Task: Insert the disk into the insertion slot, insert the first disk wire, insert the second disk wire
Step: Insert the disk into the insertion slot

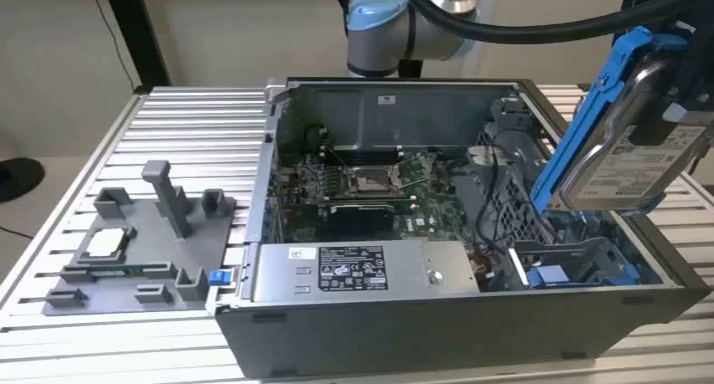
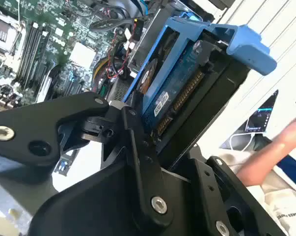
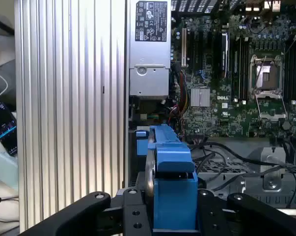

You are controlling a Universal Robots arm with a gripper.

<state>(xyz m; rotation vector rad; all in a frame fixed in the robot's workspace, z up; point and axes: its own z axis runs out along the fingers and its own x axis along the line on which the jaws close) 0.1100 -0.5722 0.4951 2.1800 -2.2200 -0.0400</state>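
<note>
Disk [image 1: 630, 154] hung tilted above insertion slot [image 1: 586, 254].
Silver drive, white label, blue carrier, stood steeply on end at upper right of exterior view; grey bay with blue tabs sat lower right, unfilled.

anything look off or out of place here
Nothing damaged or spilled. The disk hangs steeply tilted above the insertion slot, not yet in it; a person's hand appears beyond it in the second wrist view.

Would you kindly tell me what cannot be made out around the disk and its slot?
Exterior view: the disk hides part of the case's rim.
Exterior view: the gripper, shut on the disk, is cut by the picture's edge.
Second wrist view: a hand is blurred and cut by the edge.
</note>
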